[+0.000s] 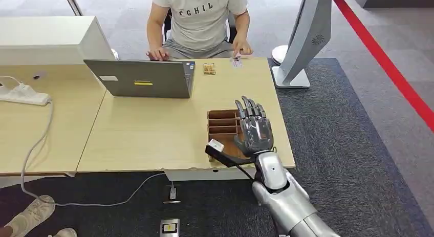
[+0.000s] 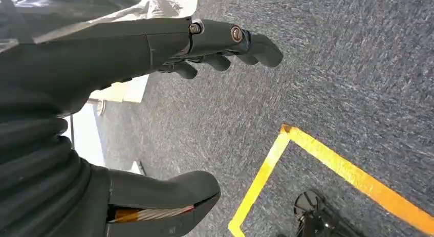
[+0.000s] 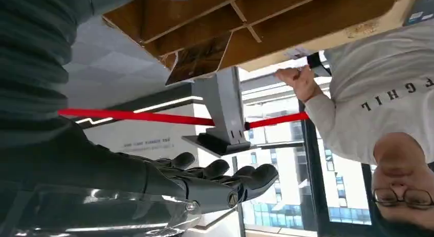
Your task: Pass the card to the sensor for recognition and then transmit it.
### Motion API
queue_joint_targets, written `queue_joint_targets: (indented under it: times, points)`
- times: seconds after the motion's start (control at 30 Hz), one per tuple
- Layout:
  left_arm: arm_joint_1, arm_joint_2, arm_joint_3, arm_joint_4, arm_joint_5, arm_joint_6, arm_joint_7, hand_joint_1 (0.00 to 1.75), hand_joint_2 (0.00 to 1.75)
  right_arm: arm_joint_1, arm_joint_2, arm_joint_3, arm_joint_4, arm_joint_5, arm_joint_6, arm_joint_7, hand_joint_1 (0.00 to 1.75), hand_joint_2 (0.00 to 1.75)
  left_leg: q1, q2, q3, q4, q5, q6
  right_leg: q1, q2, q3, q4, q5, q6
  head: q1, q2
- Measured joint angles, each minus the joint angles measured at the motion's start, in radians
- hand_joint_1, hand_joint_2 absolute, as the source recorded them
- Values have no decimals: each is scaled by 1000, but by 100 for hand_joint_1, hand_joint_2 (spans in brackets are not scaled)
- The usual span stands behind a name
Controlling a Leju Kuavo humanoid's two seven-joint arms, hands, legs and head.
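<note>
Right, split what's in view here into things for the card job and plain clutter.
For the job:
right hand, hovering over the box
wooden divided box
card by the person's hand
black corded device on the right wrist, a camera

Lying about:
laptop
power strip
small wooden piece
white stand on the floor

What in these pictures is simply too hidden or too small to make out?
- Wooden tray: in the head view the right robot hand covers its near right part, hiding whether a card lies there.
- Small items near the person: too small to make out in detail.
- Laptop: the screen faces away.
- Left robot hand: its wrist view shows carpet, no table.
</note>
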Motion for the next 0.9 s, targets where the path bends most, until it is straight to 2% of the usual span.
queue_joint_targets:
  times: [0.43, 0.7, 0.73, 0.77, 0.8, 0.83, 0.9]
  points:
    - [0, -1, 0, 0, 31, 16, -6, 14, 175, -50, 16, 0, 131, -15, -28, 40, 0, 175, 0, 0, 0, 0, 0, 0, 0, 0, 0, 0, 0, 0, 0, 0]
    - [2, -3, 0, 0, 23, 16, -6, 14, 175, -67, -2, -14, 167, -42, -56, 59, 2, 175, 0, 0, 0, 0, 0, 0, 0, 0, 0, 0, 0, 0, 0, 0]
    - [2, -3, 0, 0, 19, 10, -6, 14, 175, -67, -6, -19, 168, -42, -55, 64, 24, 175, 0, 0, 0, 0, 0, 0, 0, 0, 0, 0, 0, 0, 0, 0]
    - [2, -2, 0, 0, 15, 8, -6, 14, 175, -67, -11, -23, 168, -41, -55, 67, 96, 175, 0, 0, 0, 0, 0, 0, 0, 0, 0, 0, 0, 0, 0, 0]
    - [2, -2, 0, 0, 11, 2, -6, 14, 175, -67, -15, -27, 168, -39, -54, 70, 148, 175, 0, 0, 0, 0, 0, 0, 0, 0, 0, 0, 0, 0, 0, 0]
    - [2, -2, 0, 0, 7, -1, -7, 14, 175, -67, -18, -29, 168, -37, -53, 74, 155, 175, 0, 0, 0, 0, 0, 0, 0, 0, 0, 0, 0, 0, 0, 0]
    - [2, -1, 0, 0, -2, -9, -10, 14, 175, -67, -26, -35, 168, -31, -53, 82, 157, 175, 0, 0, 0, 0, 0, 0, 0, 0, 0, 0, 0, 0, 0, 0]
